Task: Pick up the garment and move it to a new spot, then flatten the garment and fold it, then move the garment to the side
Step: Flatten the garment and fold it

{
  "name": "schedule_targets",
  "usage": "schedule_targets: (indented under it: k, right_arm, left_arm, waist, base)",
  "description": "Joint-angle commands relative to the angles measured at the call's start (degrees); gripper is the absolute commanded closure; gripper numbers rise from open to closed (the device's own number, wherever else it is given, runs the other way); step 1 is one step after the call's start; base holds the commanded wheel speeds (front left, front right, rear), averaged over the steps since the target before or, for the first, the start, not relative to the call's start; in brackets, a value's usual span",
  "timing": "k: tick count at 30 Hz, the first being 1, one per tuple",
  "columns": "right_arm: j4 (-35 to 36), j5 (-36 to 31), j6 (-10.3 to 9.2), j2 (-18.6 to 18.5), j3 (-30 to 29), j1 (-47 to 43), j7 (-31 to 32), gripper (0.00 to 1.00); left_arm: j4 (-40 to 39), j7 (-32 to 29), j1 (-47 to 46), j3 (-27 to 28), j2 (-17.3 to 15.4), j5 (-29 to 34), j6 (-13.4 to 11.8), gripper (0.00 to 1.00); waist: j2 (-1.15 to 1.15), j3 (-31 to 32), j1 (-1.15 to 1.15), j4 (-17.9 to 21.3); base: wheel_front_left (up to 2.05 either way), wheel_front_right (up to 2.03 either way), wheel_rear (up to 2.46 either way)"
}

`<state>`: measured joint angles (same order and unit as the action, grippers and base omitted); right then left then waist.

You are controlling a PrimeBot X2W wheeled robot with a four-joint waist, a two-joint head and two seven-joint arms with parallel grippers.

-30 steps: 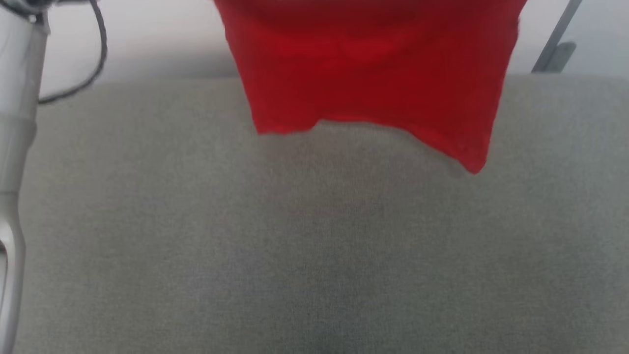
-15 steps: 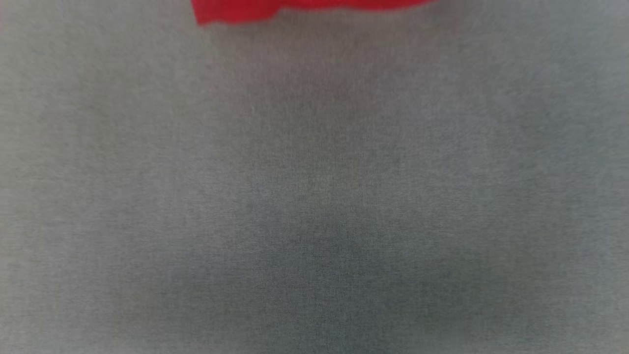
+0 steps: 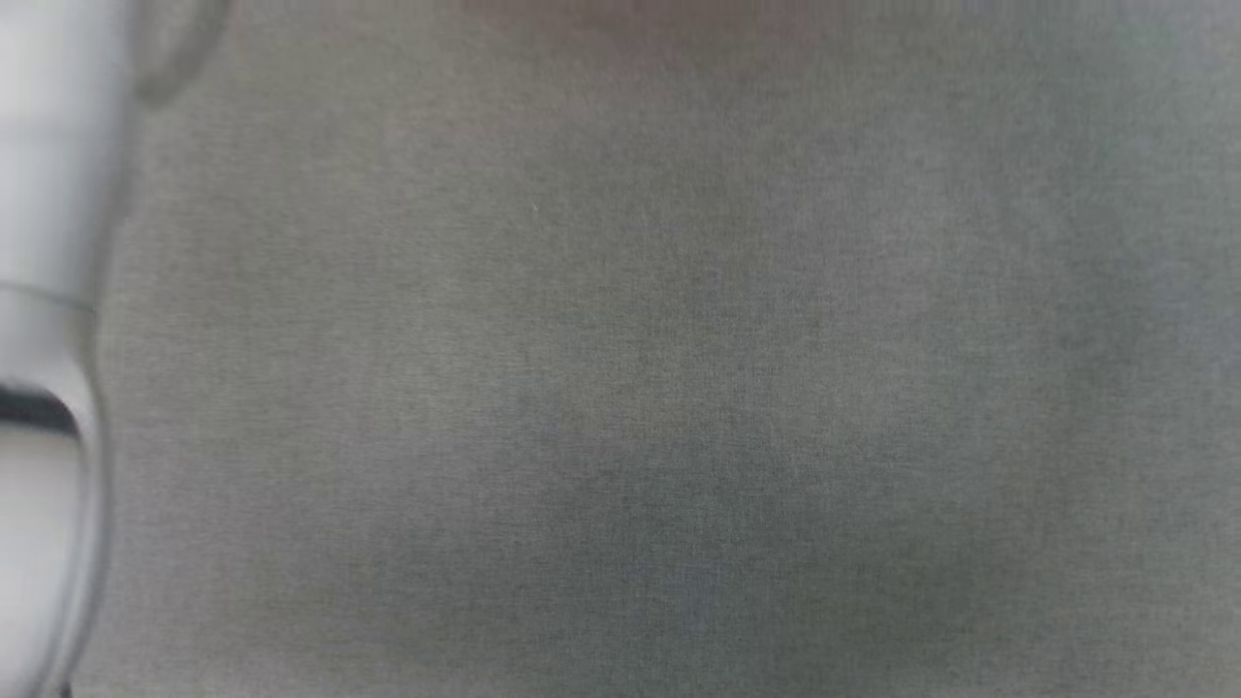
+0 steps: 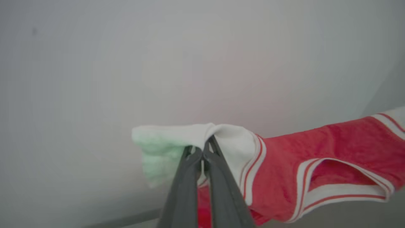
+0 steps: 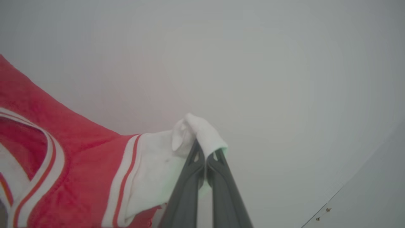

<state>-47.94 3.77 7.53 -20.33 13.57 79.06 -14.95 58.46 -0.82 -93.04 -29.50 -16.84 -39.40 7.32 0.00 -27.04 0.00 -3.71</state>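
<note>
Matt, finely textured cloth — the garment (image 4: pixel 319 142)

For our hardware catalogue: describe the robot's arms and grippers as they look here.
Left gripper: two long, slim, dark grey fingers tapering to narrow tips. Right gripper: identical. A smooth, pale silver-white, rounded forearm with a dark band, blurred.

Soft, even light fell. The head view was blurred, a faint shadow low on the grey surface (image 3: pixel 679 242).
</note>
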Motion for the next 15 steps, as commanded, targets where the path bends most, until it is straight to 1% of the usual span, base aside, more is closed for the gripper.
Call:
schedule_targets:
  k: [1, 2, 3, 5, 6, 9, 11, 13, 15]
  right_arm:
    - [-1.12, 2.34, -0.08, -1.22, 2.97, -3.42, 0.05, 1.0]
    - [-1.29, 4.84, -0.08, -1.13, 4.02, -4.97, 0.31, 1.0]
    - [-0.77, 8.63, -0.07, -1.83, 7.23, -8.47, 2.41, 1.0]
    - [1.06, 14.07, -0.08, -3.12, 9.74, -11.99, 5.29, 1.0]
    - [1.06, 14.07, -0.08, -3.12, 9.74, -11.99, 5.29, 1.0]
    - [5.86, 21.27, -0.08, -6.54, 14.06, -18.03, 9.98, 1.0]
    - [10.27, 25.64, -0.08, -9.08, 16.54, -21.81, 13.16, 1.0]
    - [14.53, 29.63, -0.08, -11.75, 18.63, -25.85, 16.62, 1.0]
    - [18.97, 33.48, -0.08, -14.66, 20.11, -30.01, 20.09, 1.0]
  left_arm:
    - [-2.35, -4.21, 4.34, -2.57, -0.28, -2.7, 0.09, 1.0]
    - [-3.84, -6.09, 6.35, -3.7, -1.03, -4.59, 0.1, 1.0]
    - [-6.33, -10.9, 11.0, -5.96, -2.91, -7.6, 0.08, 1.0]
    - [-8.61, -15.1, 15.16, -7.95, -4.7, -9.87, 0.08, 1.0]
    - [-8.61, -15.1, 15.16, -7.95, -4.7, -9.87, 0.08, 1.0]
    - [-11.8, -19.78, 20.92, -8.95, -6.5, -13.32, 0.1, 1.0]
    - [-13.7, -22.45, 24.94, -9.34, -8.16, -14.54, 0.09, 1.0]
    - [-16.44, -24.95, 28.96, -10.35, -9.44, -15.04, -0.77, 1.0]
    - [-20.31, -27.22, 32.79, -11.03, -10.76, -15.67, -2.37, 1.0]
  waist:
    - [0.0, 3.35, 0.0, -1.26]
    - [0.0, 4.21, 0.0, -1.46]
    - [0.0, 5.99, 0.0, -1.75]
    - [0.0, 7.56, 0.0, -2.12]
    - [0.0, 7.56, 0.0, -2.12]
    - [0.0, 9.61, 0.0, -2.66]
    - [0.0, 10.8, 0.0, -2.87]
    - [0.0, 12.05, 0.0, -3.13]
    - [0.0, 13.13, 0.0, -3.34]
  base:
    - [0.0, 0.0, 0.0]
    - [0.0, 0.0, 0.0]
    - [0.0, 0.0, 0.0]
    - [0.0, 0.0, 0.0]
    - [0.0, 0.0, 0.0]
    - [0.0, 0.0, 0.0]
    - [0.0, 0.0, 0.0]
    - [0.0, 0.0, 0.0]
    - [0.0, 0.0, 0.0]
